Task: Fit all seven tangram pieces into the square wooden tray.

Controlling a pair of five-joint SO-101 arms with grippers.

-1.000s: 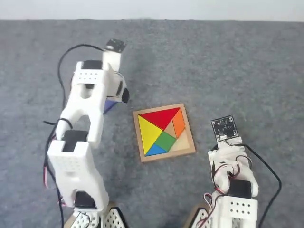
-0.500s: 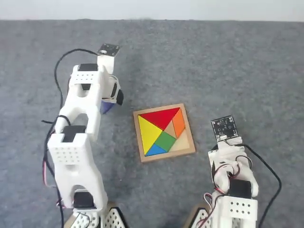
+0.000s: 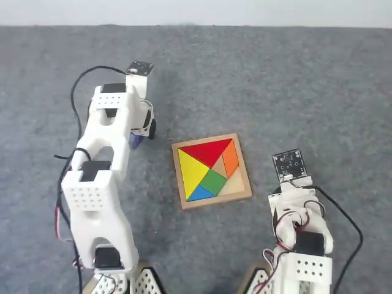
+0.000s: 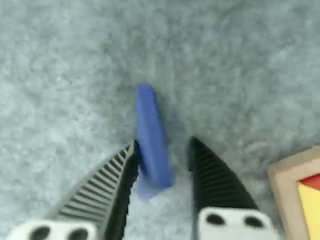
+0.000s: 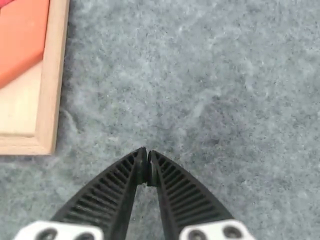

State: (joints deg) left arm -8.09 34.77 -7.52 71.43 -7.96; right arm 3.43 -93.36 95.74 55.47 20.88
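The square wooden tray point(image 3: 247, 187) lies mid-table holding red point(image 3: 206, 151), yellow point(image 3: 190, 171), green point(image 3: 213, 181), small blue point(image 3: 199, 193) and orange point(image 3: 230, 158) pieces, with bare wood at its near right corner. A dark blue piece point(image 4: 152, 137) stands on edge on the carpet left of the tray. My left gripper point(image 4: 164, 144) is open around it; one finger touches it and the other stands a little apart. From above, the blue piece point(image 3: 135, 140) peeks out under the left arm. My right gripper point(image 5: 146, 152) is shut on nothing, over carpet beside the tray's corner point(image 5: 50, 75).
Grey carpet covers the whole table, with open room behind and to the right of the tray. The right arm's base point(image 3: 300, 245) sits at the near right edge and the left arm's body point(image 3: 98, 184) runs along the left side.
The left arm's wrist has shifted slightly left and come down over the blue piece, so less of the piece shows from above. The right arm has kept still.
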